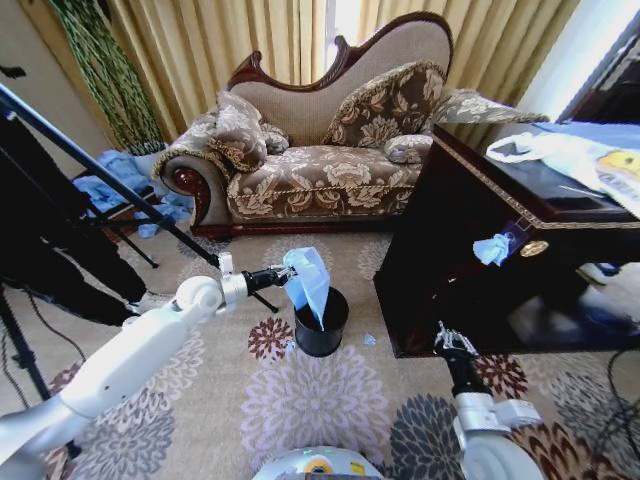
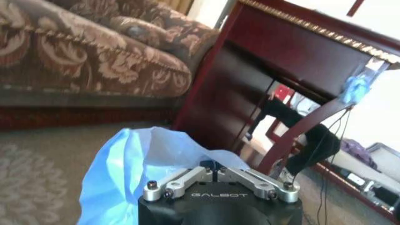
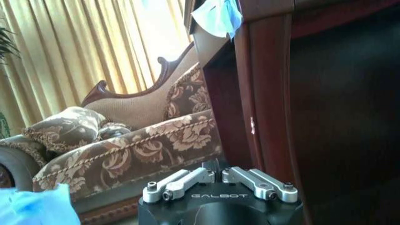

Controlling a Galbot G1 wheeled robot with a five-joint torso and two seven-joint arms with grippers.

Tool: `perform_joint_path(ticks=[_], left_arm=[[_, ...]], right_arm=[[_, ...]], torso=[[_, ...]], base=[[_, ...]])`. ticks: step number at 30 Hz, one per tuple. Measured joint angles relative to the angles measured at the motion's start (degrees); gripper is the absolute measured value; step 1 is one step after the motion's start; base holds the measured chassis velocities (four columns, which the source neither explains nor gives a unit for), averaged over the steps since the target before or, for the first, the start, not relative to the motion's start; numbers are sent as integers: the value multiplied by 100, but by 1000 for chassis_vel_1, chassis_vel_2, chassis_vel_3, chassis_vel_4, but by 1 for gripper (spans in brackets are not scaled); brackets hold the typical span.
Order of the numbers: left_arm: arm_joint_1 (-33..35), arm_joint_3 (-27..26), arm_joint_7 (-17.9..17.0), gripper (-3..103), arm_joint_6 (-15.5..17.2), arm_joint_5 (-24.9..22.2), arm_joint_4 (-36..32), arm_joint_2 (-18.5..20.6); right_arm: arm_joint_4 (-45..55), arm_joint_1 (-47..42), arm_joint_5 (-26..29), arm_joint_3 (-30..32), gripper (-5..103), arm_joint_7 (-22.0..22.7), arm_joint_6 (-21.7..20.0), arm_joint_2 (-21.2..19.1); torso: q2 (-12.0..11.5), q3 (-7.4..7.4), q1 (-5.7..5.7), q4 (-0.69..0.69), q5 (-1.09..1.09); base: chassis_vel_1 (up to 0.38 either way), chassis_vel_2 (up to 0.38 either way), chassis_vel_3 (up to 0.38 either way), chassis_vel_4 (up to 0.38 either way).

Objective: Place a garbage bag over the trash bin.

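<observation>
The trash bin (image 1: 322,325) is a small black cylinder standing on the patterned carpet in front of the sofa. The pale-blue garbage bag (image 1: 306,278) rises bunched above the bin's left rim, and its lower end hangs inside the bin. My left gripper (image 1: 277,275) reaches in from the left and is shut on the bag's upper part. The left wrist view shows the crinkled film of the bag (image 2: 134,164) pinched at the left gripper (image 2: 216,169). My right gripper (image 1: 451,340) is parked near the dark desk, shut and holding nothing; the right wrist view shows this gripper (image 3: 216,169) too.
A dark wooden desk (image 1: 470,230) stands right of the bin, with a white plastic bag (image 1: 570,160) on top and a blue scrap (image 1: 493,248) at its drawer. The floral sofa (image 1: 320,150) is behind. Black tripod legs (image 1: 110,180) and blue cloth (image 1: 115,175) lie left.
</observation>
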Motion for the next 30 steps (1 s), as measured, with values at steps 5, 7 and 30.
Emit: perform_joint_path(ticks=[5,7,30], left_arm=[[47,96,-25,0,0,128,155,-147],[31,265,-25,0,-3,287,242,-245],[-447,1421,65,0,-12,750,157,-434]], right_arm=[[53,-32,33,-42,0,-29,-3,-85],[168,-47,219,-153,0,-36,-96,-312],[-437,2094,1700,-2232,0,84,-714,-3581]], torso=[[0,0,0,0,0],[0,0,0,0,0],[0,0,0,-1,2]], base=[[0,0,0,0],[0,0,0,0],[0,0,0,0]])
